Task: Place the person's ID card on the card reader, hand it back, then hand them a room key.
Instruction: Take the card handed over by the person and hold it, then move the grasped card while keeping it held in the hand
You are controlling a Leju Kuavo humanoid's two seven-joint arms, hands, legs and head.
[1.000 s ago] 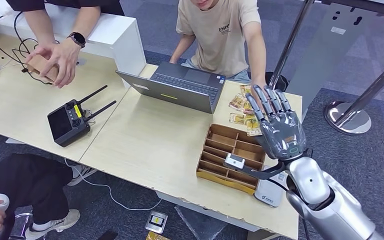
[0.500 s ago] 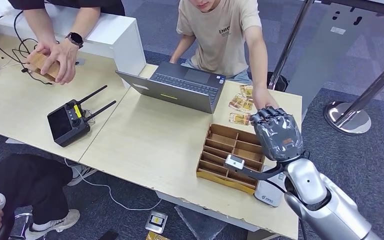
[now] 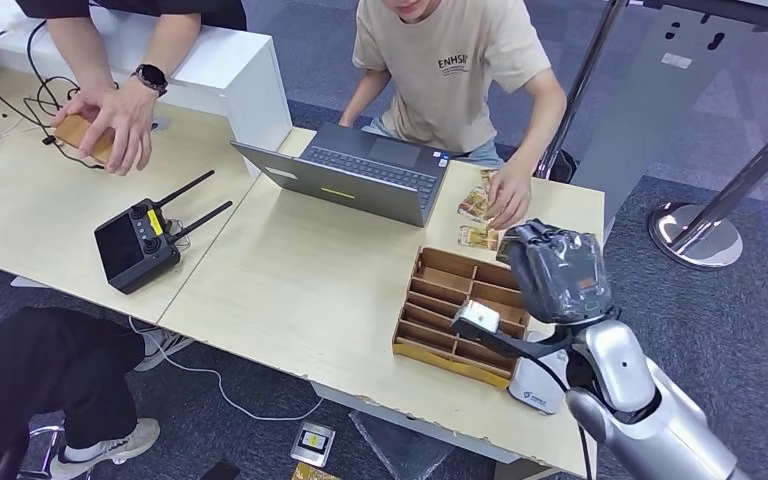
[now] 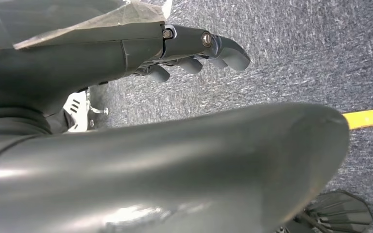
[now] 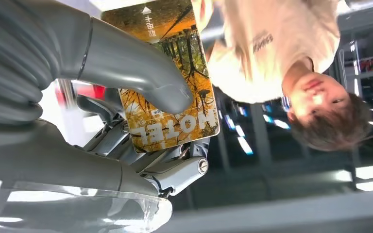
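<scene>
My right hand (image 3: 558, 272) is raised over the table's right end, fingers curled in. In the right wrist view my right hand (image 5: 77, 160) pinches a yellow-orange room key card (image 5: 194, 58) printed "HOTEL" between thumb and fingers. A person in a beige shirt (image 3: 452, 70) sits just beyond it, their hand (image 3: 508, 205) resting on several more key cards (image 3: 478, 238) on the table. The white card reader (image 3: 538, 388) lies at the near right table edge, under my forearm. My left hand (image 4: 194, 48) hangs over grey carpet and holds nothing.
A brown compartment tray (image 3: 455, 300) sits left of my right hand. An open laptop (image 3: 360, 175) stands behind it, and a black remote controller (image 3: 138, 245) lies to the left. Another person's hands (image 3: 110, 115) hold a small box at far left. Metal stanchions (image 3: 700, 235) stand on the right.
My right hand's fingers, spread upward a second ago, have curled in around the key card. The person's hand has drawn back from my hand to the cards on the table.
</scene>
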